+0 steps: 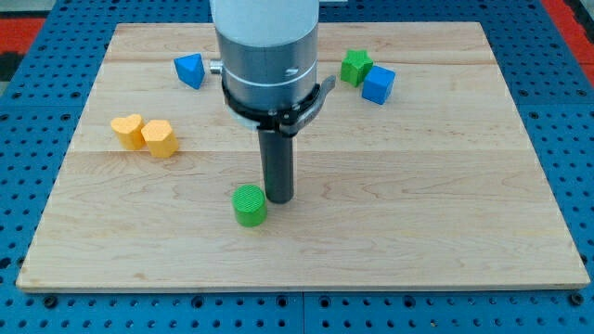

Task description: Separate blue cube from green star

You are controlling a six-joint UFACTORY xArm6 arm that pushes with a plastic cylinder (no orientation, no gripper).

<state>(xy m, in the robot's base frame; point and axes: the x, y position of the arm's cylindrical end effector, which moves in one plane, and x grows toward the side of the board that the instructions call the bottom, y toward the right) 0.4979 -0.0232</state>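
We see the blue cube lying flat near the worktop's top edge, right of centre. The green star sits touching it, on its upper-left side. Both rest level, their faces turned slightly askew.

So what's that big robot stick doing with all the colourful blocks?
It's a robot arm that pushes blocks around a wooden board with a dark rod. My tip sits right beside a green cylinder near the view's bottom. The job is to push the blue cube away from the green star, but those two touch each other at the view's top right, far from the tip. So that hasn't happened yet.
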